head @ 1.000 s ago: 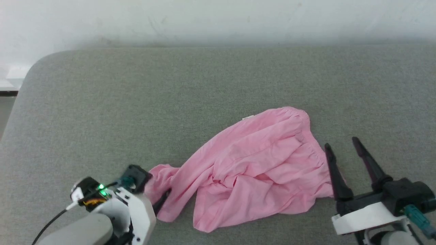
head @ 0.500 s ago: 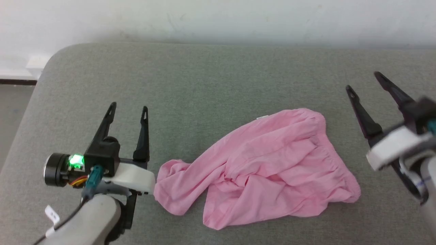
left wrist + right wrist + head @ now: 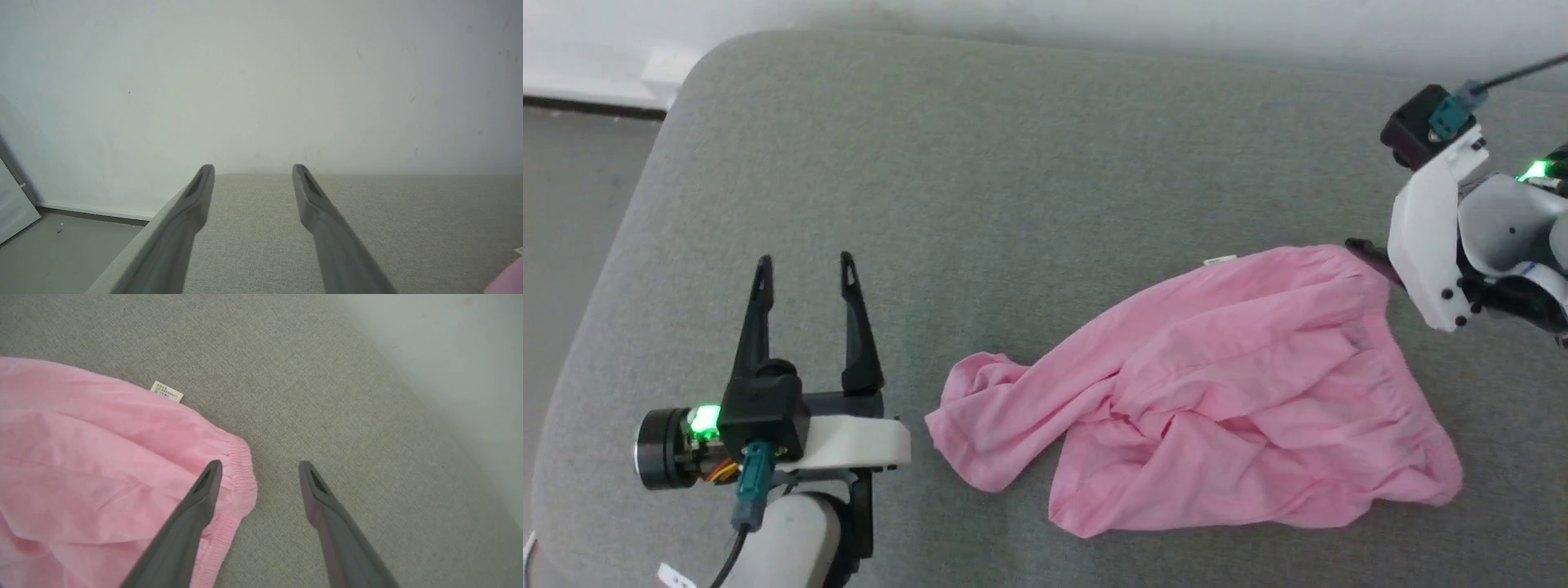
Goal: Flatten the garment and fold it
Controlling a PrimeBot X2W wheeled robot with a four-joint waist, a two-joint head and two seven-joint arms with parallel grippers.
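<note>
The light-pink shorts (image 3: 1217,392) lie crumpled on the grey padded surface (image 3: 1013,163), one leg trailing left and the gathered waistband along the right side. A small white tag (image 3: 1218,260) sticks out at the far edge. My left gripper (image 3: 805,260) is open and holds nothing, a short way left of the trailing leg. My right gripper (image 3: 259,463) is open over the waistband's far corner (image 3: 241,477): one finger is above the pink cloth, the other above bare surface. In the head view its white wrist (image 3: 1429,237) hides most of the fingers.
The padded surface has a rounded far-left corner (image 3: 698,65), with floor (image 3: 572,204) beyond its left edge. A pale wall (image 3: 261,81) runs close behind its far edge. A sliver of pink cloth (image 3: 508,281) shows at the left wrist view's lower right corner.
The head camera has shifted. My left gripper came up open beside the trailing leg. My right gripper swung from the shorts' near right side to their far right corner.
</note>
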